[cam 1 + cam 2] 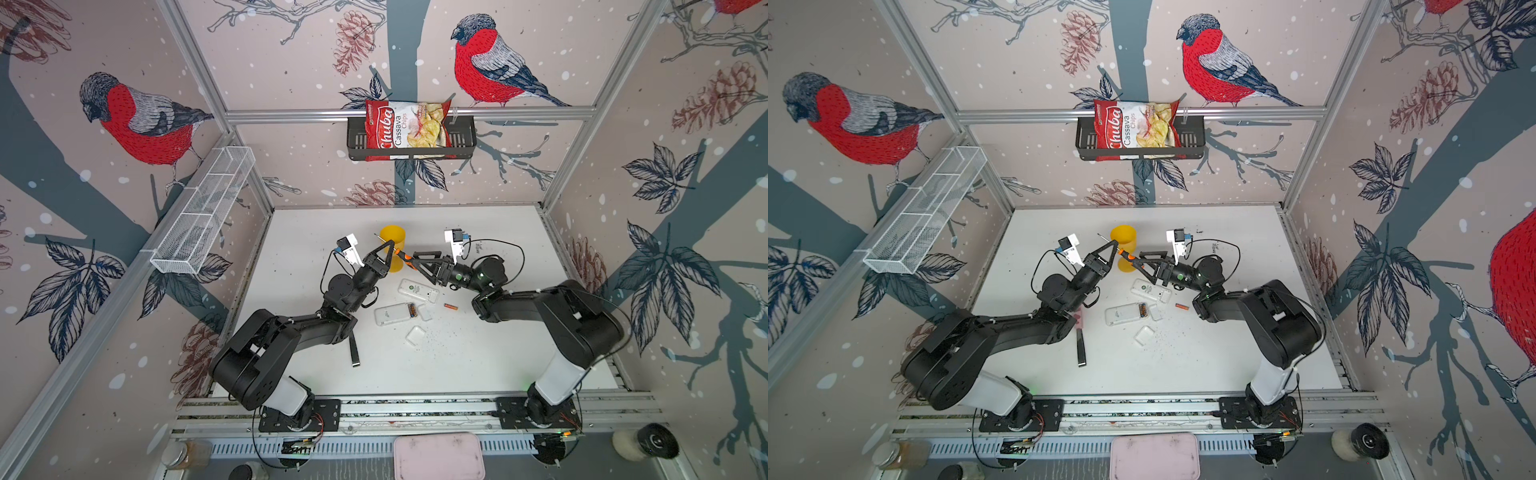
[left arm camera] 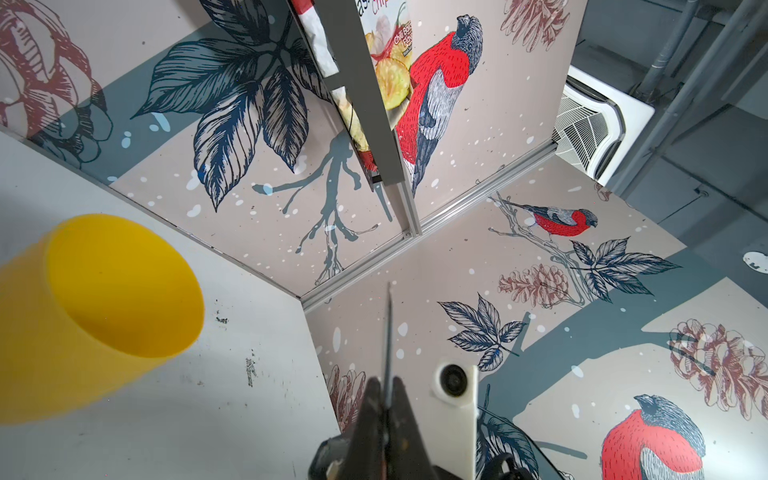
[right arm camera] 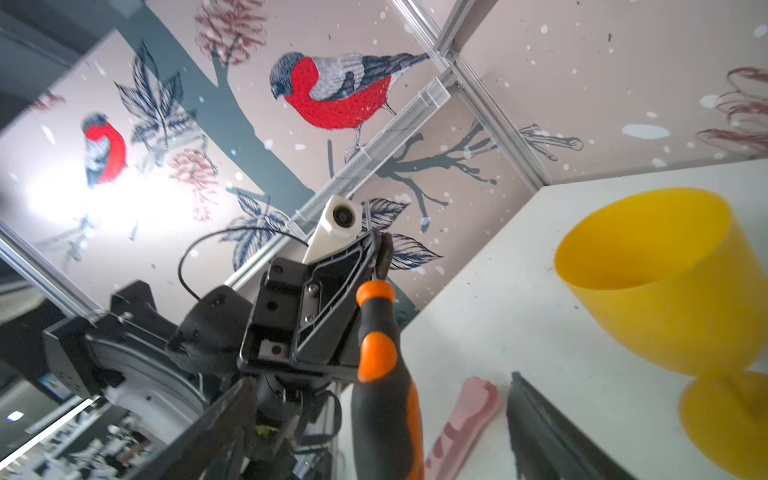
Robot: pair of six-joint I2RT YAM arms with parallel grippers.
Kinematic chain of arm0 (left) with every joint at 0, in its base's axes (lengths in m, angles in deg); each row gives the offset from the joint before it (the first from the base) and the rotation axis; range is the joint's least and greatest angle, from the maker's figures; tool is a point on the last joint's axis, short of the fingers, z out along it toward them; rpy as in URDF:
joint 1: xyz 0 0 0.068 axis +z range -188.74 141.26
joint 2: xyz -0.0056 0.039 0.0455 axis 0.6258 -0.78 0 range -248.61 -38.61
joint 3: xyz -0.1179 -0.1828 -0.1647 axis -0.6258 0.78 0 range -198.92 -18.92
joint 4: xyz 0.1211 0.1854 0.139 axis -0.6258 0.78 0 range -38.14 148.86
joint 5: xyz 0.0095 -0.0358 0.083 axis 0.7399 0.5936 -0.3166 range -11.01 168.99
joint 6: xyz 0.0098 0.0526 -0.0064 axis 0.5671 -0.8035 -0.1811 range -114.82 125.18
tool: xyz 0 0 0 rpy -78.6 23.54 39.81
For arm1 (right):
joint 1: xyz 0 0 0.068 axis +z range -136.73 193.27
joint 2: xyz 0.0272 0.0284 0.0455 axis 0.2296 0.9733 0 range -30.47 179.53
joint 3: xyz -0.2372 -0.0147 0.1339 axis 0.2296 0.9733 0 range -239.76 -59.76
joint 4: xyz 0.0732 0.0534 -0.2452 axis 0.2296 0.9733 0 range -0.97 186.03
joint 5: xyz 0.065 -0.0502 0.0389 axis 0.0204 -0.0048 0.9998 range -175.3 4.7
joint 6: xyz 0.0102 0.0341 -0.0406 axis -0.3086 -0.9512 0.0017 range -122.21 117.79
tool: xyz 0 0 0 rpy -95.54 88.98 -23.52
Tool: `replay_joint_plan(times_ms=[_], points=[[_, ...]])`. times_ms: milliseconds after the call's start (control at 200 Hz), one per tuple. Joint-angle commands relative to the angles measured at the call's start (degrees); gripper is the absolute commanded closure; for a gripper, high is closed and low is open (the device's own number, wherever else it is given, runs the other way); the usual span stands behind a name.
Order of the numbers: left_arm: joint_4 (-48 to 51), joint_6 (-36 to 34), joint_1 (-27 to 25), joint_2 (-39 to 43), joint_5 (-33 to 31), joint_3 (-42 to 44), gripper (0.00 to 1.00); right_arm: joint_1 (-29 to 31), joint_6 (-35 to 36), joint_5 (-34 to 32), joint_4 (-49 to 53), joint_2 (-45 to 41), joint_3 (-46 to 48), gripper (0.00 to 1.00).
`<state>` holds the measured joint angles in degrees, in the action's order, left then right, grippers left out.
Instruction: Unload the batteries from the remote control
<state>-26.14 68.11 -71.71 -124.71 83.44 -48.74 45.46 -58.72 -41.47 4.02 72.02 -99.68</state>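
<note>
Two white remote controls lie mid-table in both top views. The nearer remote (image 1: 390,316) lies back up with batteries (image 1: 411,310) in its open bay. A loose orange battery (image 1: 451,307) lies to its right. The other remote (image 1: 417,291) sits just behind. My left gripper (image 1: 390,246) is shut on the thin metal shaft (image 2: 388,332) of an orange-and-black screwdriver (image 1: 404,257), holding it in the air. My right gripper (image 3: 382,380) stands open around the screwdriver's handle (image 3: 380,365), with gaps on both sides.
A yellow cup (image 1: 392,239) stands right behind both grippers. Two white battery covers (image 1: 415,336) lie near the remotes. A pink-and-black flat tool (image 1: 1080,345) lies by the left arm. A black basket (image 1: 461,141) with a chips bag hangs on the back wall.
</note>
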Motion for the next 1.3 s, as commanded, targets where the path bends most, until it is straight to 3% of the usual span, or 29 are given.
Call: replay_joint_plan(times_ms=[0, 825, 1176, 1296], points=[[-5.0, -1.3, 0.0, 0.0, 1.5, -0.7, 1.00, 0.0, -16.8, 0.9, -22.0, 5.1, -3.0, 0.14], [-7.2, -2.1, 1.4, -3.7, 1.8, -2.6, 1.00, 3.5, -17.2, 1.2, -15.6, 6.8, -10.2, 0.38], [-10.3, -1.8, 1.3, -4.9, 0.1, -1.2, 1.00, 3.9, -17.8, 0.7, -15.4, 7.2, -10.6, 0.54], [-11.1, -1.8, 1.0, -5.2, 0.0, -1.0, 1.00, 3.8, -17.8, 0.0, -15.7, 7.2, -10.1, 0.64]])
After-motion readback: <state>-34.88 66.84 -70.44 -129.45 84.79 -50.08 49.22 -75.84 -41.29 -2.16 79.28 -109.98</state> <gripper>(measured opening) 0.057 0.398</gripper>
